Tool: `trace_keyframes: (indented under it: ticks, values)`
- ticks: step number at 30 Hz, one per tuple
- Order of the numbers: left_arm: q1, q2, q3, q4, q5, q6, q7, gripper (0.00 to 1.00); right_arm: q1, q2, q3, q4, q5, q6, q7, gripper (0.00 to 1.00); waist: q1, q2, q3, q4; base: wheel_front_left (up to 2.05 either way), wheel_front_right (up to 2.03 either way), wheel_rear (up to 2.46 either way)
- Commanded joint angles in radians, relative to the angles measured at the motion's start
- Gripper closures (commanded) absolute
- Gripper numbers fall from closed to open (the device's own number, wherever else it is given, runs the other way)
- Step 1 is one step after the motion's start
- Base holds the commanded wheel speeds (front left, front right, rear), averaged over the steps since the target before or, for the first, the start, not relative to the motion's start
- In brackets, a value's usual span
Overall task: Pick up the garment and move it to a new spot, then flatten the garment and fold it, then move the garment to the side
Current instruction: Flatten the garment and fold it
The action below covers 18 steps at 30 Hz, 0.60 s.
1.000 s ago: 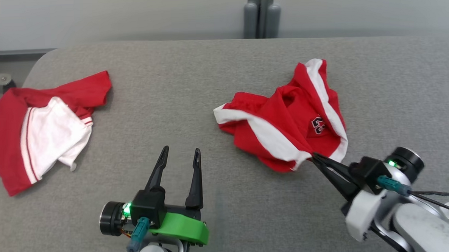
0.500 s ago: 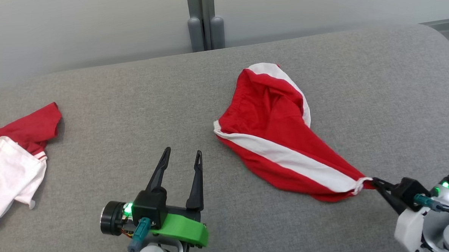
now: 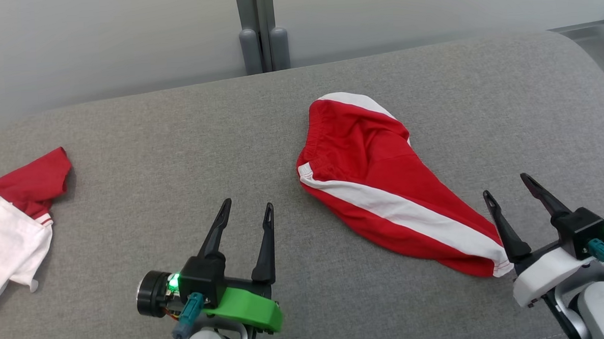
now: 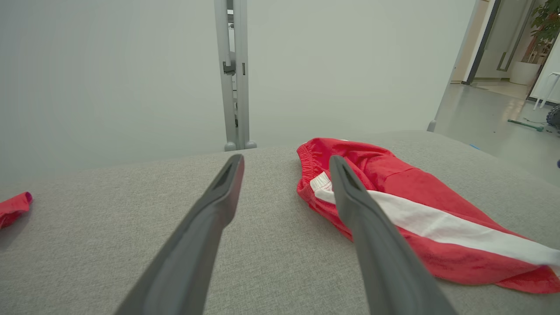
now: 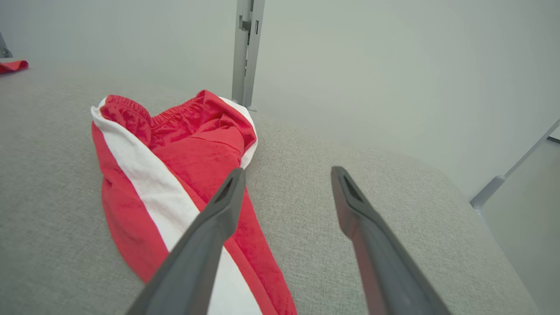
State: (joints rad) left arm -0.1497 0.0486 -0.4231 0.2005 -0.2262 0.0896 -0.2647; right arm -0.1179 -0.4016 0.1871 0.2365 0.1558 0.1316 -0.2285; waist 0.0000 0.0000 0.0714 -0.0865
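Far left: a crumpled red-and-white cloth top [image 3: 9,238], partly cut off by the head view's edge, well apart from everything else on the grey woven-fabric tabletop [image 3: 153,145]. Next, at lower left-centre, the left gripper [image 3: 248,203]: fingers spread wide, nothing between them, hovering over bare fabric. To its right, near but not touching, the red cloth shorts with a broad white side stripe [image 3: 384,186], lying loose at centre-right of the tabletop, elastic waistband end toward the far wall, narrow hem end pointing toward the robot's right. Farthest right, the right gripper [image 3: 506,185]: fingers likewise wide apart and empty, hem corner of the shorts just beside the base of its left finger; touching or not, impossible to tell.

Progress, as a judgement: first step apparently finished, with the shorts lying at a spot of their own and free of both grippers. Not yet flat, though: bunched at the waistband, tapered into a wedge, one layer rolled over another. Ahead: spreading out, folding, shifting aside. Likely next: a hold on each end, waistband for the left, hem for the right.
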Motion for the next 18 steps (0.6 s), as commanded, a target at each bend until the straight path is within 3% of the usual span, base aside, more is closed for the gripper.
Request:
trace_keyframes:
  ticks: [1,8,13,18]
  values:
    - [-0.004,0.003,0.001,-0.005,-0.004,0.002,0.001,0.0,0.026,0.026,-0.012,-0.03,-0.008,-0.002,-0.014,0.0,0.0,0.0,-0.002,-0.008,0.0,0.0,0.0]
    - [-0.032,0.004,0.031,0.017,-0.029,-0.059,0.001,0.0,0.1,0.185,-0.083,-0.168,-0.024,-0.002,-0.036,0.0,0.0,0.0,0.014,-0.03,0.0,0.0,0.0]
    - [-0.084,0.003,0.038,0.078,-0.005,-0.11,0.001,0.0,0.113,0.218,-0.054,-0.174,-0.063,-0.002,-0.037,0.0,0.0,0.0,0.043,-0.049,0.0,0.0,0.0]
    - [-0.207,0.012,-0.022,0.227,-0.017,-0.196,0.028,0.0,0.089,0.221,-0.061,-0.171,-0.077,-0.002,-0.038,0.0,0.0,0.0,0.077,-0.074,0.0,0.0,0.0]
